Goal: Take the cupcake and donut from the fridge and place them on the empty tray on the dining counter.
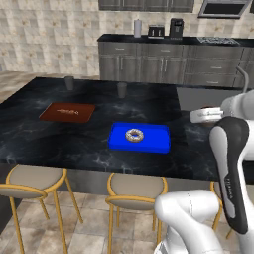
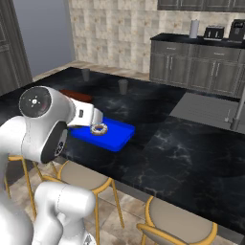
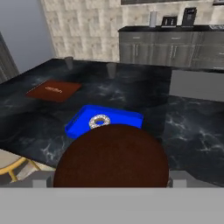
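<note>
So the donut (image 1: 134, 135) was already sitting on the blue tray (image 1: 158, 144), a bit left of middle, which left the right half bare, probably so the second pastry had somewhere to go. The cupcake (image 3: 111, 156) was right up against the hand camera, its dark brown top taking up the lower middle of that view, and it sat between the two fingertips of the tool (image 3: 109, 179). Jaws stood wide and I'd say they were clamped on the cupcake's sides, though honestly the contact itself was hidden behind the cupcake, so that's a best guess. From the hand view the cupcake hung on the near side of the tray, over the stool-side edge of the counter (image 1: 89, 149), not yet above the bare spot. Room looked fine: black marble around the tray was free, the reddish-brown board (image 1: 67, 112) lay well off to the left, and two grey cups (image 1: 121, 90) stood farther back. Main thing to watch would've been the low tray rim and not bumping the donut when coming down.
</note>
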Motion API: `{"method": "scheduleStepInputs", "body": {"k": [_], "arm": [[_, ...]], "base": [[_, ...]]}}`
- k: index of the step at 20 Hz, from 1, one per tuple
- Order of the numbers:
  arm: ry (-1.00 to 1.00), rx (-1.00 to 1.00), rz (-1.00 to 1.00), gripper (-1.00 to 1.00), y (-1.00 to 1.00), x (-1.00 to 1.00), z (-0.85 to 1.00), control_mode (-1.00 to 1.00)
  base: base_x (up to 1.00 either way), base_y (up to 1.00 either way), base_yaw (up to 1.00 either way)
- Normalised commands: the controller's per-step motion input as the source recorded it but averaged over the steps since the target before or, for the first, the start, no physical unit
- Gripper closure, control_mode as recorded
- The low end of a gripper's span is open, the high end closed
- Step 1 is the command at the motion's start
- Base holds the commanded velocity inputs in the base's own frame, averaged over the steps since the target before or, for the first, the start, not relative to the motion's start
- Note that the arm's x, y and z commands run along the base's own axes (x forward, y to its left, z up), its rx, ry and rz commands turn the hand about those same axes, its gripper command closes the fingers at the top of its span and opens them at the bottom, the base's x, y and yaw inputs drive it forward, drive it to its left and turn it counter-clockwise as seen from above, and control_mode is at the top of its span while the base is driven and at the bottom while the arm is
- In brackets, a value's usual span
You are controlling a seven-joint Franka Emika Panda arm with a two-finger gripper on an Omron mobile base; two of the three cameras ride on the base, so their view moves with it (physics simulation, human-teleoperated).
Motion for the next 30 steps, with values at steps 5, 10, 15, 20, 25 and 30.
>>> {"method": "scheduleStepInputs", "body": {"k": [5, 10, 15, 20, 25, 30], "arm": [[-0.10, 0.03, 0.10, 1.00, 0.03, 0.40, -0.54, -1.00], [0.05, 0.11, 0.16, 1.00, 0.08, 0.45, -0.24, -1.00], [0.26, -0.02, 0.14, 1.00, 0.19, 0.49, -0.01, -1.00], [-0.02, -0.02, 0.25, 1.00, 0.00, 0.30, -0.34, -1.00], [-0.28, 0.00, 0.30, 1.00, 0.00, 0.15, -0.44, -1.00], [-0.06, 0.00, 0.34, 1.00, 0.00, 0.26, -0.01, -1.00]], "base": [[0.00, 0.00, 0.00], [0.00, 0.00, 0.00], [0.00, 0.00, 0.00], [0.00, 0.00, 0.00], [0.00, 0.00, 0.00], [0.00, 0.00, 0.00]]}}
